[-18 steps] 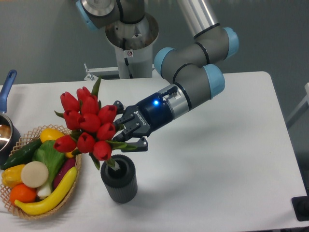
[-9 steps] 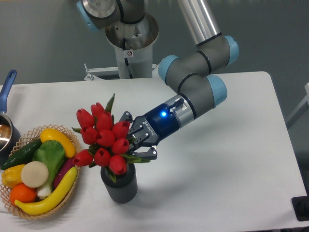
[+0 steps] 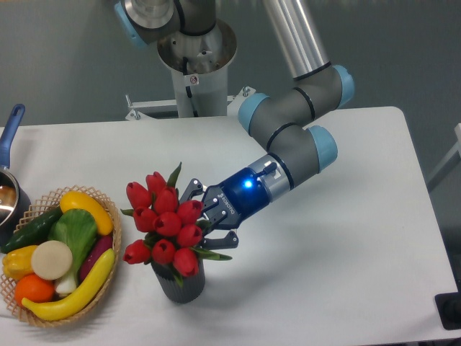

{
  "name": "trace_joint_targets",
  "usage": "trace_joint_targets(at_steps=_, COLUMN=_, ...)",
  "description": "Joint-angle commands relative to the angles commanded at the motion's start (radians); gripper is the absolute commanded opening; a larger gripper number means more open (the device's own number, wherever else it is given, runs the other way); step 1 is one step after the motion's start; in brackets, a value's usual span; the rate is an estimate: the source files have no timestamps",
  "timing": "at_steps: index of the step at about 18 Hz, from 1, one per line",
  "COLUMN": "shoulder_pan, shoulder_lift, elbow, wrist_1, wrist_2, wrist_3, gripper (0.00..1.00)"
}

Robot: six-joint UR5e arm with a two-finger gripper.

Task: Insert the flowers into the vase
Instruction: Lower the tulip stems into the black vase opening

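The gripper (image 3: 210, 220) grasps the flowers (image 3: 165, 225) high on the stems, fingers clenched around them just under the buds. The buds sit over the vase mouth, hiding it (stem ends cannot be seen). To finish well, lower straight along the vase's axis and let go only once the stems seem seated. The basket (image 3: 108, 277) lies left of the vase.

The flowers (image 3: 166, 223) are being lowered into the vase (image 3: 181, 284), right of the basket (image 3: 108, 277).
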Motion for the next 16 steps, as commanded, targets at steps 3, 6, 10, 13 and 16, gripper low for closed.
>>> trace_joint_targets(at_steps=3, shoulder_pan=-0.002, shoulder_lift=-0.002, elbow=-0.015, wrist_1=0.0, wrist_2=0.035, wrist_3=0.02, gripper=0.35)
trace_joint_targets(at_steps=6, shoulder_pan=-0.008, shoulder_lift=-0.02, elbow=-0.015, wrist_1=0.0, wrist_2=0.087, wrist_3=0.022, gripper=0.35)
trace_joint_targets(at_steps=10, shoulder_pan=-0.009, shoulder_lift=-0.025, elbow=-0.017, wrist_1=0.0, wrist_2=0.089, wrist_3=0.023, gripper=0.46)
trace_joint_targets(at_steps=13, shoulder_pan=-0.008, shoulder_lift=-0.026, elbow=-0.015, wrist_1=0.0, wrist_2=0.089, wrist_3=0.022, gripper=0.53)
trace_joint_targets(at_steps=16, shoulder_pan=-0.006, shoulder_lift=-0.023, elbow=-0.008, wrist_1=0.002, wrist_2=0.089, wrist_3=0.023, gripper=0.99)
